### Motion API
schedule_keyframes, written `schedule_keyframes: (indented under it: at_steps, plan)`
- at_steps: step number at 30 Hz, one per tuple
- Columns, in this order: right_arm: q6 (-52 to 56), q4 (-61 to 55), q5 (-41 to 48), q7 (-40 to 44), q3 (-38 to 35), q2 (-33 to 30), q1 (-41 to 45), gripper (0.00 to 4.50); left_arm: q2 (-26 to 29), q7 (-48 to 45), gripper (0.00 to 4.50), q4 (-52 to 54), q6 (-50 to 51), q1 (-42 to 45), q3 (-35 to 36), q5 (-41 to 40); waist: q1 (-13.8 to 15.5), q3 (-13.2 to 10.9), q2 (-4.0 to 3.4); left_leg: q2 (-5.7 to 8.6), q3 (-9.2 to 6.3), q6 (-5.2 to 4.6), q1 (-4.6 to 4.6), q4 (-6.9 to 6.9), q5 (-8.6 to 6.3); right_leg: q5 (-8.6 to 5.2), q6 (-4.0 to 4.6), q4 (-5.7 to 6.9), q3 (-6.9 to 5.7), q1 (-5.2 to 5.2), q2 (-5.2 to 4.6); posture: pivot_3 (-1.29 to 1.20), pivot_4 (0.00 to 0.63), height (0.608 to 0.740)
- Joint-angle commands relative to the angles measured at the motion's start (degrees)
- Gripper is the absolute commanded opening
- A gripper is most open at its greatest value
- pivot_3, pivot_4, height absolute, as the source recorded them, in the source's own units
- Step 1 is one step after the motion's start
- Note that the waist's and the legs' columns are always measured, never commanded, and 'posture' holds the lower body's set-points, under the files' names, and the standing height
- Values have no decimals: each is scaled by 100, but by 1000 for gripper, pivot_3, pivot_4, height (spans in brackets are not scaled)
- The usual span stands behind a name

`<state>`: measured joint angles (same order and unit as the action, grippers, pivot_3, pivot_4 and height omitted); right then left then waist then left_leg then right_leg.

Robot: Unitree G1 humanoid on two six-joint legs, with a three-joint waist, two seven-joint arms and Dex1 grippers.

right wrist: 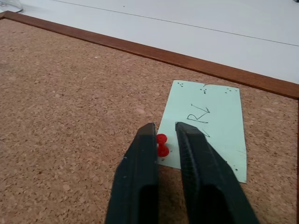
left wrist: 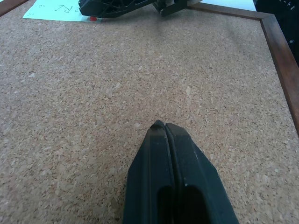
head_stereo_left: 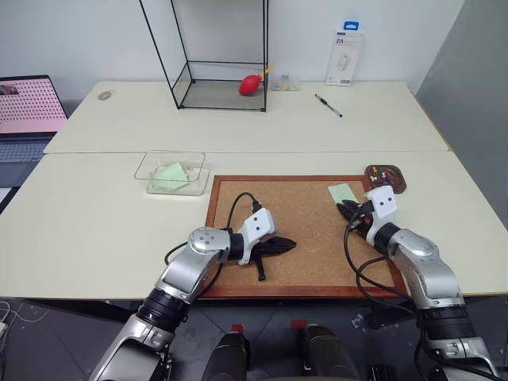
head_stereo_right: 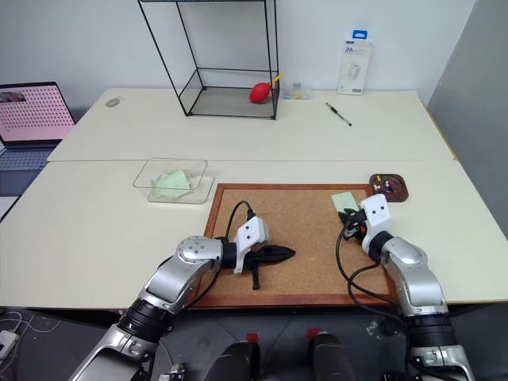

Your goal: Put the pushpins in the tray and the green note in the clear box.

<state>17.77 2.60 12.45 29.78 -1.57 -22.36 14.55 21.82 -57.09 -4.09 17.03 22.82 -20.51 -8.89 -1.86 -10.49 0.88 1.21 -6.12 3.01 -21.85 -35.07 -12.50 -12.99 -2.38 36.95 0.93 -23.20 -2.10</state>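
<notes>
Cork board [head_stereo_left: 302, 238] carries both grippers. The green note [right wrist: 205, 126] lies just ahead of the right gripper [right wrist: 166, 135], long axis running away from it. Its fingers are closing on 1 red pin [right wrist: 161, 145] at the note's near corner. The left gripper [left wrist: 166, 128], pressed together and empty, is well farther off.

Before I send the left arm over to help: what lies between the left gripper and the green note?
Bare cork of the corkboard alone, seen in the left wrist view. The left gripper is shut; the right gripper rests at the green note.

Rough cork corkboard [head_stereo_left: 305, 230]; matt paper green note [right wrist: 205, 126]; glossy plastic pushpin [right wrist: 162, 145].
</notes>
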Motion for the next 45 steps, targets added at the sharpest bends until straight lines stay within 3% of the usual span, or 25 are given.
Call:
schedule_keyframes:
  at_steps: [1, 21, 28, 36, 45]
  plan:
    - [-159, -264, -9, 68, -85, -99, -43, 29, 81, -124, 0, -165, 120, -154, -215, 138, 1, 0, 0, 0, 0, 0, 0, 0, 0, 0, 0, 0, 0, 0, 0, 0, 150, 740]
    - [44, -1232, 337, 373, -147, -359, 274, 29, -1, -61, 0, -213, 115, -148, -174, 173, 8, 0, 2, 0, -3, 0, -4, 1, 0, -1, 0, -4, -2, -2, 0, 0, 150, 740]
    - [-80, -1374, 222, 476, -1, -453, 382, 29, -194, 284, 0, -232, 450, 220, 518, -249, 12, -1, 4, 1, -2, 0, -3, -2, 0, 0, -1, -2, -1, -1, -1, 0, 150, 740]
    - [-345, -1501, 37, 598, 153, -547, 404, 0, -322, 630, 1436, 284, 1150, 536, 1306, -963, -1, -9, 15, -2, -6, 0, -11, -2, 0, 1, -2, -2, -6, -8, 2, 0, 150, 740]
    - [-1284, -1367, -500, 709, 430, -664, 443, 0, -495, 955, 3162, 547, 1889, 664, 1538, -1379, -1, -12, 21, 2, -5, 1, -12, -2, 0, 1, -4, -3, -5, -9, -3, 0, 150, 740]
